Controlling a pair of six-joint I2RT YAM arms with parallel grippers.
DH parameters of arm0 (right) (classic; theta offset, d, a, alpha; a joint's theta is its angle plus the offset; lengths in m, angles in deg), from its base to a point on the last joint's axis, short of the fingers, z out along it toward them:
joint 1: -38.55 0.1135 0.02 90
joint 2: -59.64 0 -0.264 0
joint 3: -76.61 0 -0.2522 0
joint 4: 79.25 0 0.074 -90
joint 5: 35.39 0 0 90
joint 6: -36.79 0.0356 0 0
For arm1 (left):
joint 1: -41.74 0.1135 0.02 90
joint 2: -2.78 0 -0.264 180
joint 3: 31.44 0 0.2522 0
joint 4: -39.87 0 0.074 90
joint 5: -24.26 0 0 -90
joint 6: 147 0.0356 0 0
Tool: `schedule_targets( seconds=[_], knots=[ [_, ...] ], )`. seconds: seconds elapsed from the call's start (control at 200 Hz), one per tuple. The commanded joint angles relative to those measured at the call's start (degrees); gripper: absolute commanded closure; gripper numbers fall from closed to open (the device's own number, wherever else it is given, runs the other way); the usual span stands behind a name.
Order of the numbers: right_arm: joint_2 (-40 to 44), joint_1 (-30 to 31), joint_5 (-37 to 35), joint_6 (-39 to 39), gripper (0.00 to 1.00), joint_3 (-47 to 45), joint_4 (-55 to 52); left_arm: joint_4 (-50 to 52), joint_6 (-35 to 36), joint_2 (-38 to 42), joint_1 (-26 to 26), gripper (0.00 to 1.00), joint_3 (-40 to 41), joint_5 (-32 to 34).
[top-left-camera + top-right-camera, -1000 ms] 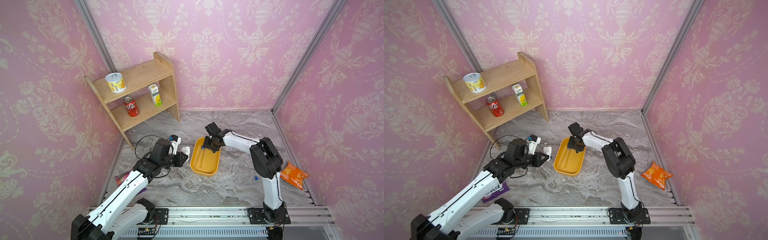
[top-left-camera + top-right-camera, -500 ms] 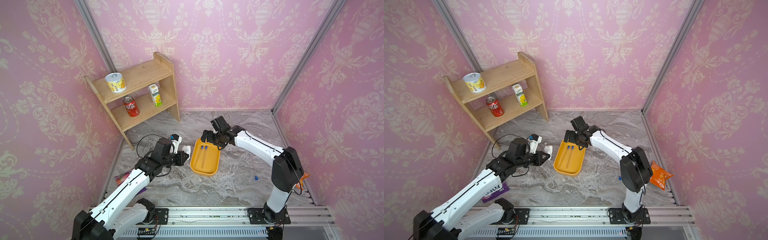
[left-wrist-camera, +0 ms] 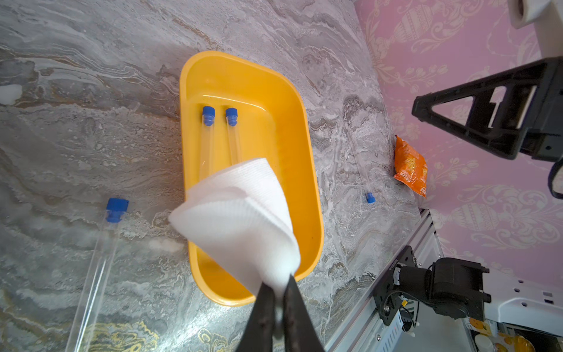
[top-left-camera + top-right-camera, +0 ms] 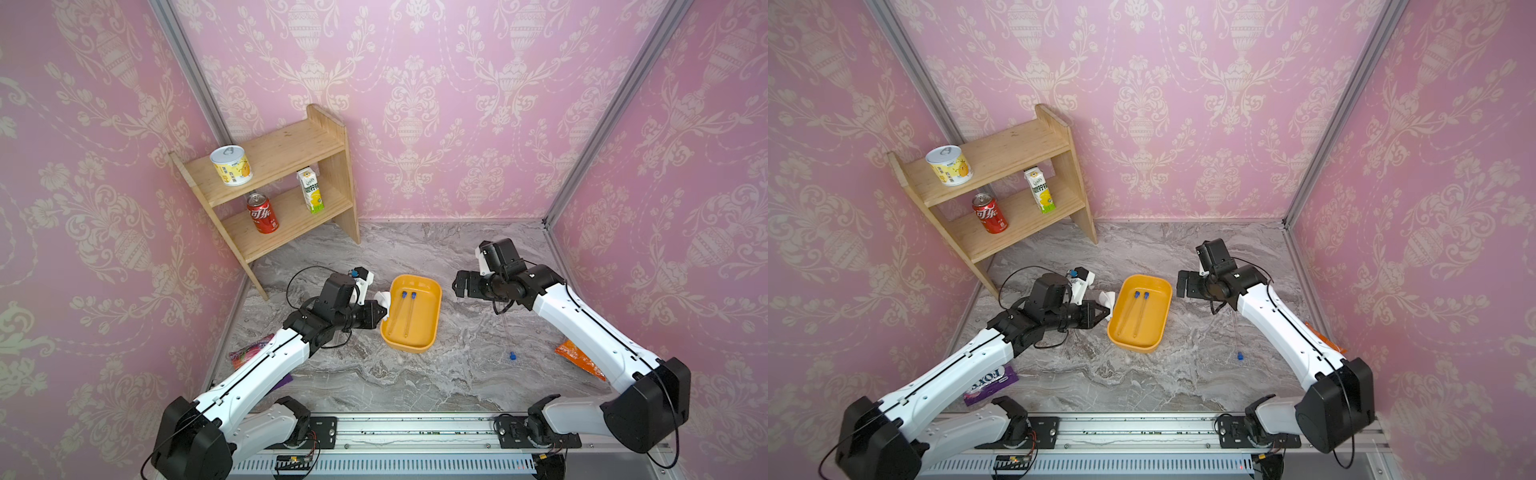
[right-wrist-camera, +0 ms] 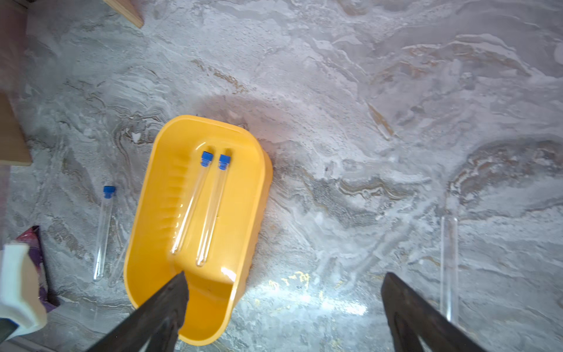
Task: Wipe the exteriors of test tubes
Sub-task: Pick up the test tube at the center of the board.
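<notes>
Two clear test tubes (image 4: 409,309) with blue caps lie side by side in the yellow tray (image 4: 430,328), and both wrist views show them (image 5: 213,210) (image 3: 207,143). Another test tube (image 4: 512,355) lies on the marble to the right of the tray. One more test tube (image 3: 100,250) lies on the tray's left side. My left gripper (image 3: 278,282) is shut on a folded white wiping pad (image 3: 240,213), held at the tray's left rim. My right gripper (image 5: 285,275) hangs open and empty, right of the tray, in both top views (image 4: 462,286) (image 4: 1185,284).
A wooden shelf (image 4: 286,195) at the back left carries a tin, a red can and a carton. An orange snack bag (image 4: 579,359) lies by the right wall. A purple packet (image 4: 988,384) lies under my left arm. A metal rail (image 4: 415,428) runs along the front.
My right gripper has pulled back from over the tray to its right side and its jaws have spread wide. The two tubes in the tray are now uncovered. My left arm has barely moved.
</notes>
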Motion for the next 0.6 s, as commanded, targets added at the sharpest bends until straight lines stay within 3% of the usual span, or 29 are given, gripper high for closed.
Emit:
schedule_targets(
  seconds=[0.0,0.195,0.35,0.595],
  knots=[
    [3.11,-2.20,-2.91,-4.67,0.00,-2.50,-5.89,-1.84,-0.14,-2.11,-1.22,0.90,-3.09,-0.94],
    [4.96,-7.04,-0.74,-4.28,0.00,-5.08,-9.64,-3.51,1.11,-8.47,-4.10,0.90,-6.99,-1.88],
    [4.77,-7.58,-1.94,-2.40,0.04,-6.26,-14.65,-6.15,1.23,-13.73,-7.32,0.90,-10.18,-1.75],
    [9.43,-6.85,-5.05,2.39,0.00,-13.00,-21.04,-8.33,1.83,-18.20,-8.59,0.90,-11.40,-4.08]
  ],
)
